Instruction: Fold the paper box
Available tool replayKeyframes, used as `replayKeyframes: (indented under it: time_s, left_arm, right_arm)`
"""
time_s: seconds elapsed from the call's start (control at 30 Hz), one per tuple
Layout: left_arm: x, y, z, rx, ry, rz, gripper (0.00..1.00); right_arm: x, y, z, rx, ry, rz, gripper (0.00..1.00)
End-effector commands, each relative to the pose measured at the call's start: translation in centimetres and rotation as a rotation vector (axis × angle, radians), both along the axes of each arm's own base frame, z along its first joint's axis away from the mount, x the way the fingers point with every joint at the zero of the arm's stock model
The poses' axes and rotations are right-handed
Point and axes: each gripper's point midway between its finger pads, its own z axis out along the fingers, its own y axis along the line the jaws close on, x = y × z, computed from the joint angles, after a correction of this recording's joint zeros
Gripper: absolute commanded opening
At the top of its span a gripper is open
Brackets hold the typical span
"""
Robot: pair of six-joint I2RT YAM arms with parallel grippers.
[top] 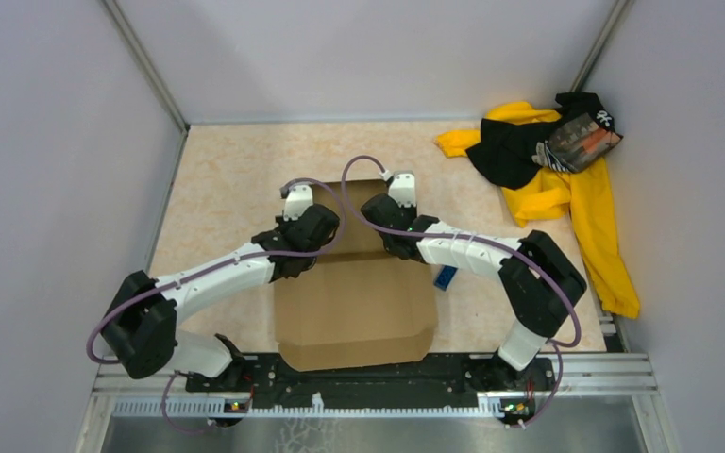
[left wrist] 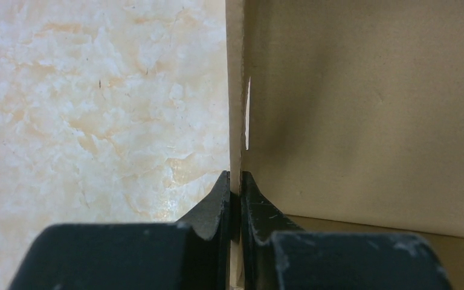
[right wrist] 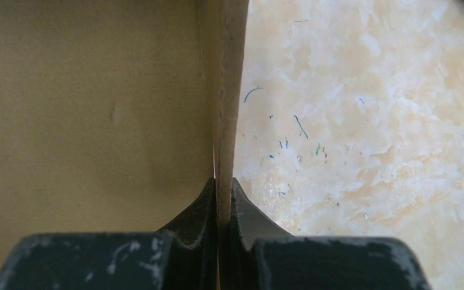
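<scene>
1. The paper box (top: 354, 316) lies in the middle of the marbled beige table (top: 227, 179), between the two arms. It is plain brown cardboard, only partly set up.
2. From the top view, its long axis runs from the arm bases toward the far wall, with a slight skew. The broad near panel lies flat, its clipped corners pointing at the black base rail (top: 359, 373), which its near edge reaches over.
3. The far part of the box is narrower. It sits between the two wrists, which cover much of it from above.
4. The left gripper (left wrist: 234, 181) is clamped on a thin upright edge of the cardboard, on the box's left side. Its dark fingers press the sheet from both sides with no gap showing. In its wrist view the bare table is on the left of that edge and a brown cardboard face on the right. A short slit of light shows in the edge just beyond the fingertips.
5. The right gripper (right wrist: 222, 184) is likewise pinched tight on an upright cardboard edge on the box's right side. In its wrist view the cardboard face fills the left and the table lies to the right, flecked with small blue-green threads.
6. Both pinched edges run straight away from the fingers.
7. A small blue block (top: 446, 276) sits on the table just beside the box's right edge, partly under the right forearm.
8. A yellow-and-black cloth pile (top: 576, 189) lies in the far right corner, well apart from the box.
</scene>
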Motion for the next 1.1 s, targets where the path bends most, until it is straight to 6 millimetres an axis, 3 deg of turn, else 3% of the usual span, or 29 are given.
replayKeyframes:
  time_s: [0.0, 0.2, 0.47, 0.63, 0.73, 1.07]
  left_arm:
    - [0.0, 2.4, 0.8, 0.138, -0.016, 0.112, 0.02]
    - [0.0, 1.7, 0.6, 0.107, -0.018, 0.108, 0.04]
    - [0.2, 0.4, 1.2, 0.023, -0.044, 0.025, 0.30]
    - [0.1, 0.2, 0.4, -0.001, -0.047, 0.012, 0.37]
    - [-0.1, 0.3, 0.0, -0.013, -0.049, 0.004, 0.38]
    - [-0.5, 0.9, 1.8, -0.052, -0.097, 0.004, 0.38]
  right_arm:
    - [0.0, -3.7, 0.7, -0.158, -0.003, -0.093, 0.00]
    - [-0.3, -3.4, 0.5, -0.115, -0.009, -0.086, 0.00]
    - [-0.3, -1.5, 0.5, 0.010, 0.014, 0.009, 0.00]
    - [-0.2, -0.7, 0.5, 0.048, 0.010, 0.046, 0.17]
    - [-0.3, -0.3, 0.6, 0.071, -0.003, 0.066, 0.25]
    - [-0.3, 0.8, 0.7, 0.156, -0.030, 0.104, 0.26]
